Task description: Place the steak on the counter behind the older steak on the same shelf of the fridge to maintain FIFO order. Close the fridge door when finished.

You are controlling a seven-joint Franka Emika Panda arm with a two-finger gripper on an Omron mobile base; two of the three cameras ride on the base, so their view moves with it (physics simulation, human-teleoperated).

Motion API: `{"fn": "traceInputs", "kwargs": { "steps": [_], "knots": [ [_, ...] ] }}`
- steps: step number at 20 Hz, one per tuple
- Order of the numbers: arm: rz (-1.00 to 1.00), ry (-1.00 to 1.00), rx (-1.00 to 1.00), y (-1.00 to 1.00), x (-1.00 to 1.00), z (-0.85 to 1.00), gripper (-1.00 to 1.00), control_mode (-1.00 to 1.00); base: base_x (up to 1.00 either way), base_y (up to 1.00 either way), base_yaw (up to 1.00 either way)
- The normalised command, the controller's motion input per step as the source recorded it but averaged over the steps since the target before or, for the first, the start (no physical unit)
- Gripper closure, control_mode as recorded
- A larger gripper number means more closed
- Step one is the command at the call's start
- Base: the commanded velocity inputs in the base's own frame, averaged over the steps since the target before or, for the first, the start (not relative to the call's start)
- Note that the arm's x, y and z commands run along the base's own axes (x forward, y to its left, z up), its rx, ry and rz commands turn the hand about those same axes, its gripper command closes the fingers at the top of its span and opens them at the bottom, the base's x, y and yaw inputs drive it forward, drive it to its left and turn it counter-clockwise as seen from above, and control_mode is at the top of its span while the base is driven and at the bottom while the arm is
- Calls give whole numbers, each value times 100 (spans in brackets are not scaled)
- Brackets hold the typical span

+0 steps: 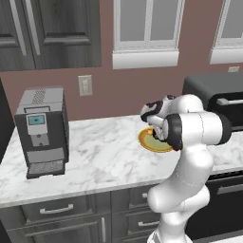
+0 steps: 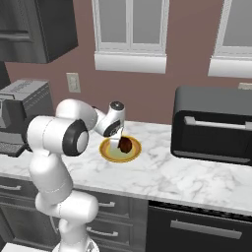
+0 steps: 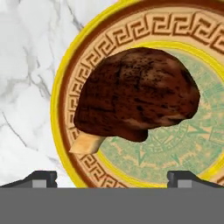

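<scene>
Both fingertips (image 3: 43, 178) of the released end effector (image 3: 111, 179) are beside the steak (image 3: 135, 93) on the plate (image 3: 65, 78), counter (image 3: 26, 87) bare alongside.

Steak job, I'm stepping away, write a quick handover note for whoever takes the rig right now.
End effector: open, tips spread wide beside the steak, holding nothing, hovering just above the plate.
Steak: dark brown chunk with tan bone end, lying on the yellow-rimmed patterned plate on the marble counter, between the coffee machine and the black toaster oven.
Done: arm brought close beside the steak.
Left: grasp and lift it, carry it to the fridge, set it behind the older steak on the same shelf, close the fridge door.
</scene>
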Motion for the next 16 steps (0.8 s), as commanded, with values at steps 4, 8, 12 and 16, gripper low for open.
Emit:
{"fn": "traceInputs", "kwargs": {
  "steps": [4, 8, 12, 16],
  "knots": [
    [26, -12, -15, 3, -50, 72, -100, -100, 0, 0, 0],
    [27, 1, -24, 5, -28, 49, -100, -100, 0, 0, 0],
    [31, 5, -32, 1, -30, 19, -100, -100, 0, 0, 0],
    [30, 4, -31, 0, -39, 10, -100, -100, 0, 0, 0]
  ]
}}
